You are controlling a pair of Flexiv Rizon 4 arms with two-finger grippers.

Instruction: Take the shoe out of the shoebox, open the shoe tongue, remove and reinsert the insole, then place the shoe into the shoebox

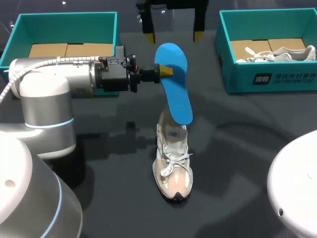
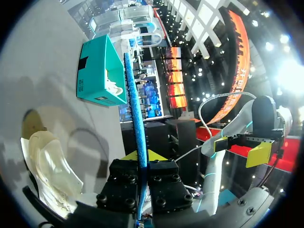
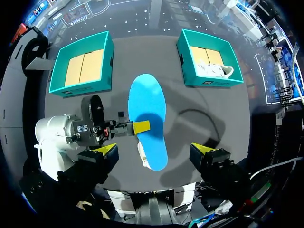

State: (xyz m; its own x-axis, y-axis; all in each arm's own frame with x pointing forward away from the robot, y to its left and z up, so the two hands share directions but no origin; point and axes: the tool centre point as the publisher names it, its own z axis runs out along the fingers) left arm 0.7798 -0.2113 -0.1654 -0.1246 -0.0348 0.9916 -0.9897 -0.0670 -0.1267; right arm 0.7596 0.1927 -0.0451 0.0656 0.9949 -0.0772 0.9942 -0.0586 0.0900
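My left gripper is shut on the edge of a blue insole and holds it in the air, roughly level, heel end toward the front, well above the shoe. The white and beige shoe stands on the dark table, toe toward the front. In the left wrist view the insole runs edge-on out from between the yellow tips of my left gripper, with the shoe below and beside it. My right gripper hangs open high over the insole; its fingers straddle the scene without touching anything.
A teal shoebox with a cardboard floor stands at the back left. At the back right a second teal box holds another white shoe. My left arm stretches across the left half of the table.
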